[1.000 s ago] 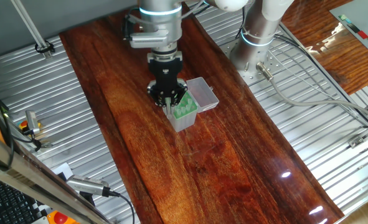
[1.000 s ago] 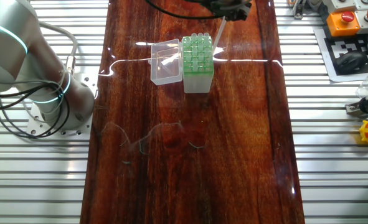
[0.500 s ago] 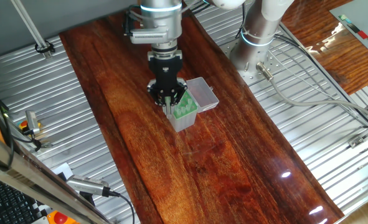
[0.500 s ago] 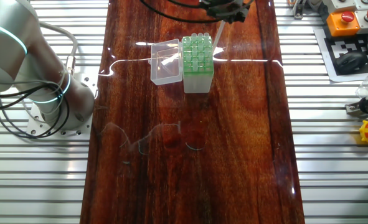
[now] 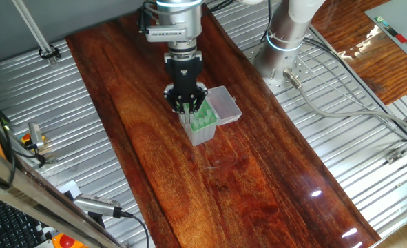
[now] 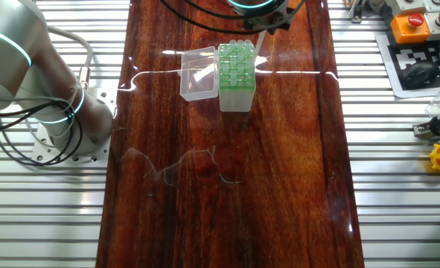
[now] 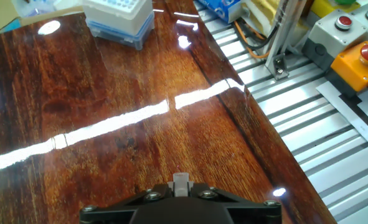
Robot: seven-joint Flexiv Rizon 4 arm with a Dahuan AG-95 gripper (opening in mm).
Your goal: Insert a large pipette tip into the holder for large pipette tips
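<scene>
The holder (image 5: 204,120) is a small box with a green rack of holes and pale sides; its translucent lid (image 5: 224,103) lies open beside it. It also shows in the other fixed view (image 6: 235,67). My gripper (image 5: 188,105) is shut on the large pipette tip (image 5: 186,120), a thin clear cone hanging point down next to the holder's edge. In the other fixed view the tip (image 6: 257,50) hangs just right of the rack, below the gripper (image 6: 261,25). In the hand view only the tip's wide end (image 7: 180,183) shows, between the jaws of the gripper (image 7: 180,190).
The robot base (image 5: 286,41) stands right of the wooden board (image 5: 162,158). A white and blue tip box (image 7: 120,18) sits at the board's far end in the hand view. A box with a red button (image 7: 361,59) is at the right, past ribbed metal (image 7: 296,118).
My gripper with the tip has shifted slightly toward the holder. The holder and its lid have not moved.
</scene>
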